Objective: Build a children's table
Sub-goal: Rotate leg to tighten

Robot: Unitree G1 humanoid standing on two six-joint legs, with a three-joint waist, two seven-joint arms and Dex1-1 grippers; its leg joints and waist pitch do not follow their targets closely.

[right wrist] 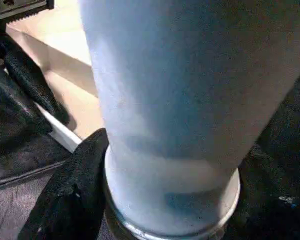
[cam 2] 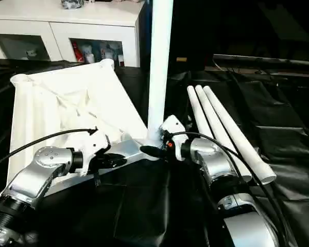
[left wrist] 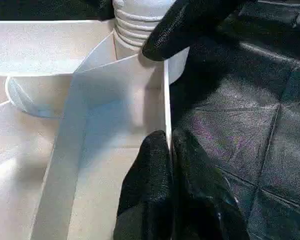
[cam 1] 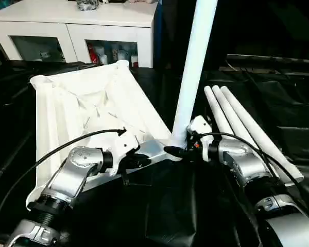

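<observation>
The white tabletop (cam 1: 87,108) lies upside down, ribbed side up, on black sheeting. One white leg (cam 1: 194,77) stands upright in its near right corner socket. My right gripper (cam 1: 177,150) is closed around that leg's base, and one black finger (right wrist: 75,185) presses on the collar just above the socket. My left gripper (cam 1: 144,161) is shut on the tabletop's thin near rim (left wrist: 166,100), a short way left of that corner. Three more legs (cam 1: 247,128) lie side by side to the right of the tabletop.
A white cabinet (cam 1: 77,25) with glass doors stands behind the tabletop. Wrinkled black sheeting (cam 1: 159,206) covers the work surface. A black cable (cam 1: 56,149) loops over my left forearm and another over my right.
</observation>
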